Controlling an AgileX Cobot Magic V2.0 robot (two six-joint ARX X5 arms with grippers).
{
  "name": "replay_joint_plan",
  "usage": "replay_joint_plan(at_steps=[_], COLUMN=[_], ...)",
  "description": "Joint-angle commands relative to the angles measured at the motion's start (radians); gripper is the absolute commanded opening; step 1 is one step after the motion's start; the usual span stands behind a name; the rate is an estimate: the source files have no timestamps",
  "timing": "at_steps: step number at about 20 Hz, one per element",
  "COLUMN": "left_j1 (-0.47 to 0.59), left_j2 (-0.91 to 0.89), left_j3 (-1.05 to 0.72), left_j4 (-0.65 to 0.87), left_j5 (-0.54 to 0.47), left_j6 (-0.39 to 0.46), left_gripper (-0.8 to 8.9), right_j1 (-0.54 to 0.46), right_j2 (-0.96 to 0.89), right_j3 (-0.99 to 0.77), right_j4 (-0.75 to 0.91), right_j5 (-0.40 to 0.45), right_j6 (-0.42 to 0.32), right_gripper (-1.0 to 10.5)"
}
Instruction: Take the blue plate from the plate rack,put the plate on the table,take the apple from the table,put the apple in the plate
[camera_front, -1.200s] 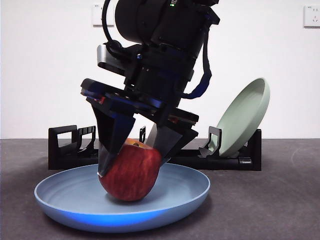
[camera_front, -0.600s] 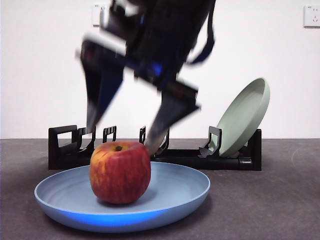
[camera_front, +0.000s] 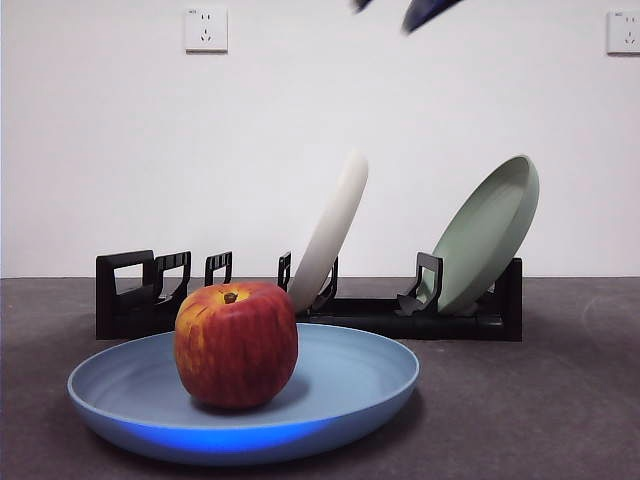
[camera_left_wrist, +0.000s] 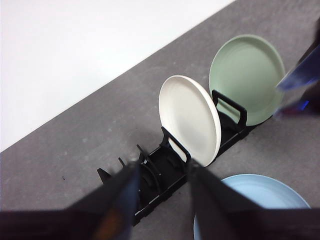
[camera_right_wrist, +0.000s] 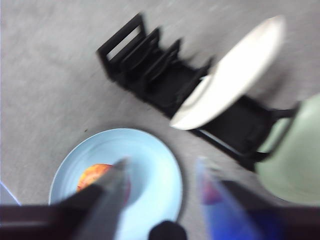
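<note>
The red apple (camera_front: 237, 344) stands upright in the blue plate (camera_front: 350, 385), which lies flat on the dark grey table (camera_front: 560, 400) in front of the black plate rack (camera_front: 140, 292). My right gripper (camera_right_wrist: 160, 195) is open and empty, high above the plate (camera_right_wrist: 152, 165) and the apple (camera_right_wrist: 89, 178). In the front view only its blurred tip (camera_front: 420, 10) shows at the top edge. My left gripper (camera_left_wrist: 162, 200) is open and empty, high above the rack (camera_left_wrist: 160, 177), with the plate's rim (camera_left_wrist: 265, 187) below it.
A cream-white plate (camera_front: 330, 235) and a pale green plate (camera_front: 490, 235) lean in the rack's slots behind the blue plate. Both also show in the left wrist view, cream-white (camera_left_wrist: 190, 117) and green (camera_left_wrist: 245, 75). A white wall stands behind the table.
My right gripper left the apple, closed partway and rose out of the front view. The apple settled upright in the blue plate. The cream-white plate is now uncovered.
</note>
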Motion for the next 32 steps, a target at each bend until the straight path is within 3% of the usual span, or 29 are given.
replay_joint_plan(at_steps=[1, 8, 12, 18, 32], left_j1=[0.018, 0.241, 0.362, 0.386, 0.385], left_j2=[0.007, -0.005, -0.081, -0.275, -0.305], left_j3=[-0.001, -0.038, -0.225, -0.518, -0.523], left_j4=[0.012, 0.027, 0.180, 0.340, 0.306], left_j5=[0.047, 0.312, 0.442, 0.467, 0.463], left_j6=[0.018, 0.016, -0.021, -0.109, -0.119], left_gripper=[-0.08, -0.08, -0.08, -0.08, -0.04], right_j1=[-0.021, -0.061, -0.061, -0.061, -0.061], right_j2=[-0.037, -0.145, -0.247, -0.373, -0.391], right_j3=[0.002, -0.053, -0.231, -0.371, -0.371], right_j4=[-0.029, -0.039, 0.066, 0.094, 0.085], right_j5=[0.011, 0.009, 0.007, -0.046, -0.039], right_j6=[-0.030, -0.056, -0.054, -0.045, -0.029], right_gripper=[-0.1, -0.1, -0.1, -0.1, 0.0])
